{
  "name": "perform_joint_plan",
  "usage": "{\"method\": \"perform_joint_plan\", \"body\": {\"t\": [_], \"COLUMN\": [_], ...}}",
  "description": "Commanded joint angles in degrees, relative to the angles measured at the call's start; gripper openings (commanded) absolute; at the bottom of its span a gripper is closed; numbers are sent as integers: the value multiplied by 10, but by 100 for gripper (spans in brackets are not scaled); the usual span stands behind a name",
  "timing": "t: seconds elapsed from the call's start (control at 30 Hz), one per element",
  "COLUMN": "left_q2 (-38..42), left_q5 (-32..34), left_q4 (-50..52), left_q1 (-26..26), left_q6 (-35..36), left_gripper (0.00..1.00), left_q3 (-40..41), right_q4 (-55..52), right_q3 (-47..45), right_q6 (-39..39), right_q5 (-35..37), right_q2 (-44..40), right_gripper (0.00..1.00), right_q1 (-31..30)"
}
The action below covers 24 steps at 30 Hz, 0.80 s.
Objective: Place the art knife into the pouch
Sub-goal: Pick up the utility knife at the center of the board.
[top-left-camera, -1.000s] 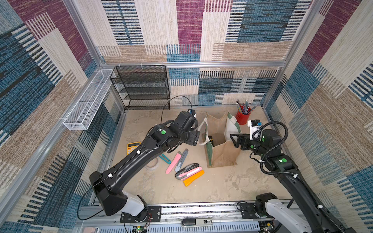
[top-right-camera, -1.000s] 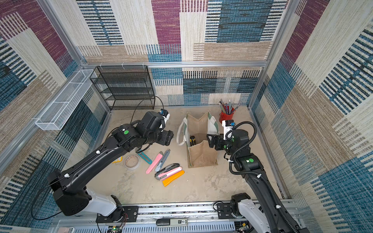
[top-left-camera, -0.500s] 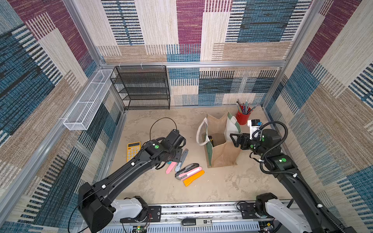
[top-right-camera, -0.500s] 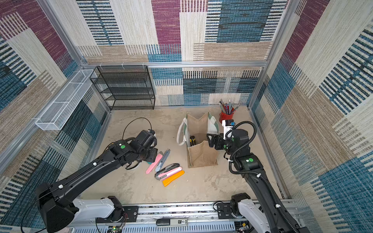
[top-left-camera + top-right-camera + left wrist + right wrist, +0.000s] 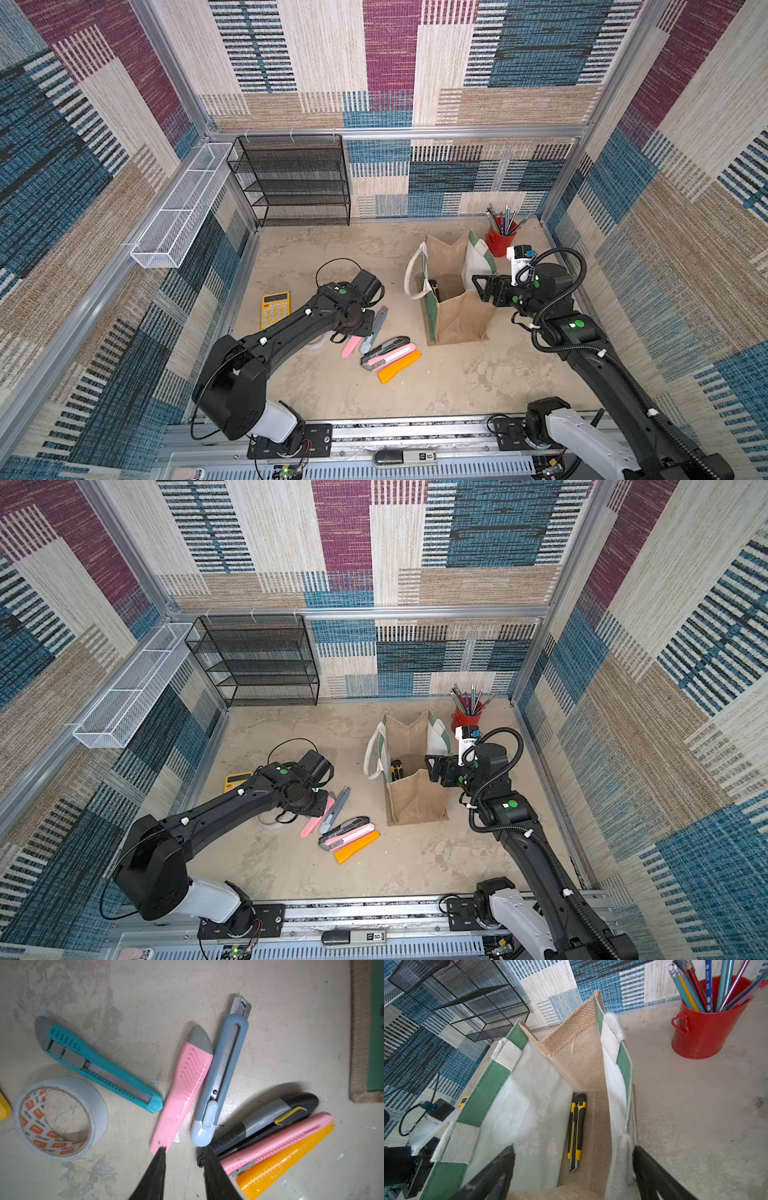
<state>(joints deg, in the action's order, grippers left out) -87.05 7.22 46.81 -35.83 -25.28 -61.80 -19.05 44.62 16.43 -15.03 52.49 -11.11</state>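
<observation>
Since the earlier frame, the left gripper (image 5: 184, 1152) had swung from beside the pouch (image 5: 455, 307) down over the loose cutters, its jaws narrowed but still parted on nothing, one tip at the pink art knife (image 5: 184, 1093). The right gripper (image 5: 573, 1159) stood wide, straddling the pouch's wall. A yellow-black knife (image 5: 576, 1132) lay inside.

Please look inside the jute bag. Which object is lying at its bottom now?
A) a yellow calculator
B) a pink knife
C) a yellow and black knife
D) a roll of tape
C: the right wrist view looks down into the open pouch, and a yellow and black knife lies on its jute floor; nothing else shows inside it.
</observation>
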Motion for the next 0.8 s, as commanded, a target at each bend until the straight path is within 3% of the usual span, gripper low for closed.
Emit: {"method": "perform_joint_plan", "body": {"t": [0.0,0.33,0.77], "left_q2": [-27,-96,-149], "left_q5": [4,-6,-3], "left_q4": [-10,-23,-31], "left_q1": [4,7,10], "left_q6": [11,27,39], "left_gripper": [31,28,35], "left_q3": [-11,-35,-53], "right_q4": [25,26,22], "right_q3": [5,9,1], "right_q6": [9,5,2], "right_q5": [-5,-5,2], "right_q2": [3,22,14], "right_gripper": [89,89,90], "right_q1": [0,0,0]}}
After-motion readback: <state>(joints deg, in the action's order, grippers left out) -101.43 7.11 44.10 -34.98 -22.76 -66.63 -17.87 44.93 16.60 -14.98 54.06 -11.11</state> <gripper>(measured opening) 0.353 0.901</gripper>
